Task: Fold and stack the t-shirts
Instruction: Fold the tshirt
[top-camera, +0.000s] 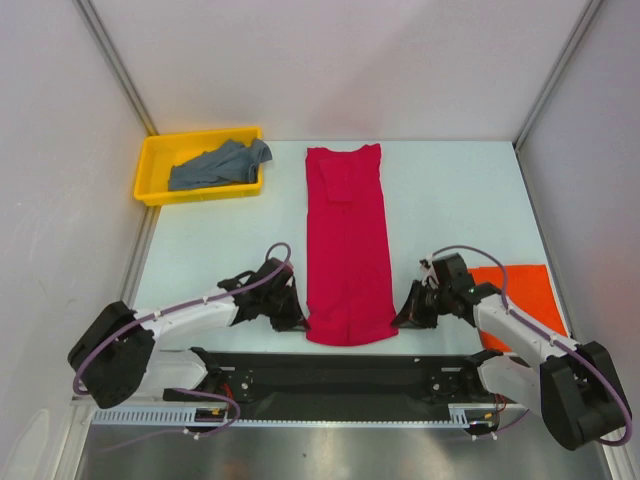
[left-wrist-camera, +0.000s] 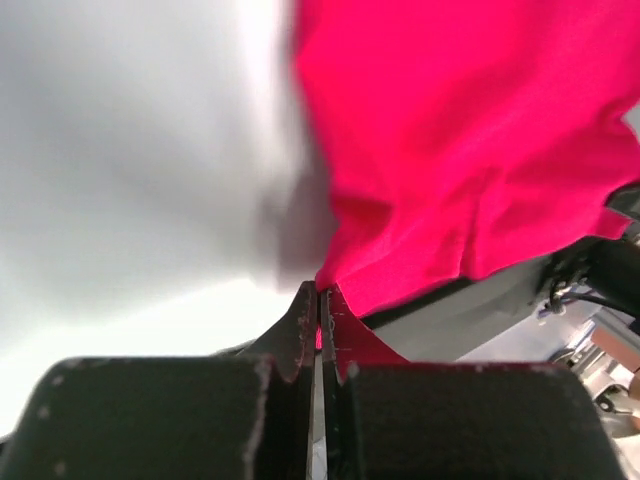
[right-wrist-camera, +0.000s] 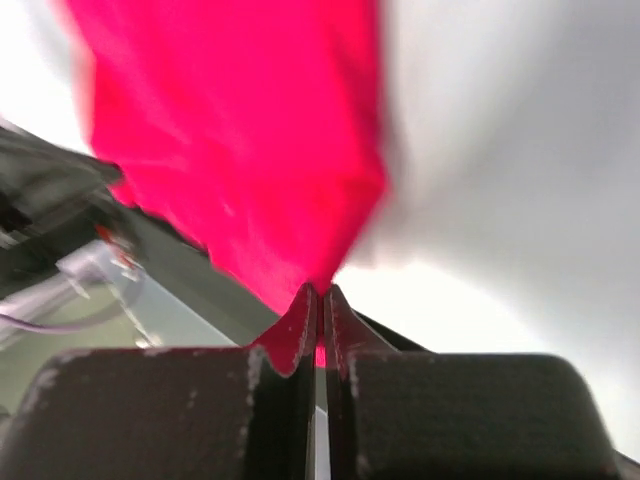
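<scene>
The crimson-pink t-shirt (top-camera: 346, 240) lies folded into a long strip down the middle of the table. My left gripper (top-camera: 297, 322) is shut on its near left corner (left-wrist-camera: 420, 150). My right gripper (top-camera: 402, 320) is shut on its near right corner (right-wrist-camera: 250, 150). Both pinch cloth between the fingertips (left-wrist-camera: 322, 300) (right-wrist-camera: 320, 298). The orange-red t-shirt (top-camera: 515, 290) lies flat at the right, partly under my right arm. The grey-blue t-shirt (top-camera: 218, 166) lies crumpled in the yellow tray (top-camera: 150, 170) at the back left.
White walls close in the table at the left, right and back. The black mounting rail (top-camera: 330, 375) with the arm bases runs along the near edge.
</scene>
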